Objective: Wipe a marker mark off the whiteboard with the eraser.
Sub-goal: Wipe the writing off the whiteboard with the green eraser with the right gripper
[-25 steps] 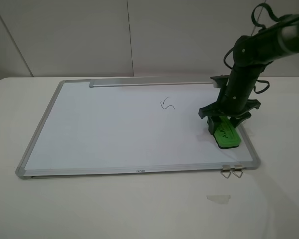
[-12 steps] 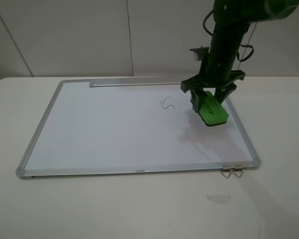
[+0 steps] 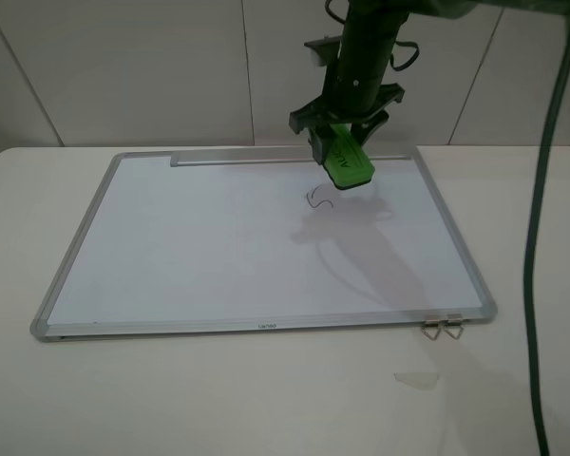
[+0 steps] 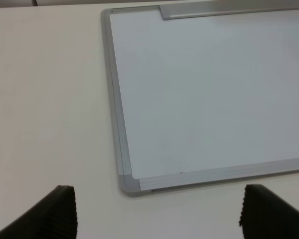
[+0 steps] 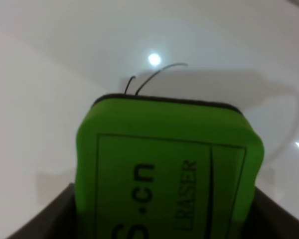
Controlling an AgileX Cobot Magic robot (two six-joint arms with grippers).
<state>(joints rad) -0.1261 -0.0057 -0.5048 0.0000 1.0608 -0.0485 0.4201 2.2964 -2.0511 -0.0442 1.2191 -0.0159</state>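
The whiteboard [image 3: 218, 256] lies flat on the table, its silver frame all around. A thin dark squiggle, the marker mark [image 3: 316, 199], sits on its far middle part. My right gripper [image 3: 345, 144] is shut on the green eraser [image 3: 346, 161], held tilted in the air just beyond and above the mark. In the right wrist view the eraser [image 5: 169, 164] fills the frame and the marker mark [image 5: 152, 78] peeks out past its front edge. My left gripper [image 4: 157, 214] stands open over the table, near the whiteboard [image 4: 214, 99] corner, holding nothing.
Two metal clips [image 3: 442, 328] hang off the board's near right corner. A small pale scrap [image 3: 416, 379] lies on the table in front of them. The tray strip [image 3: 266, 159] runs along the far edge. A dark cable [image 3: 541, 218] hangs at the right.
My right gripper carried the eraser from the board's near right corner up and leftward to above the mark. The mark looks unchanged.
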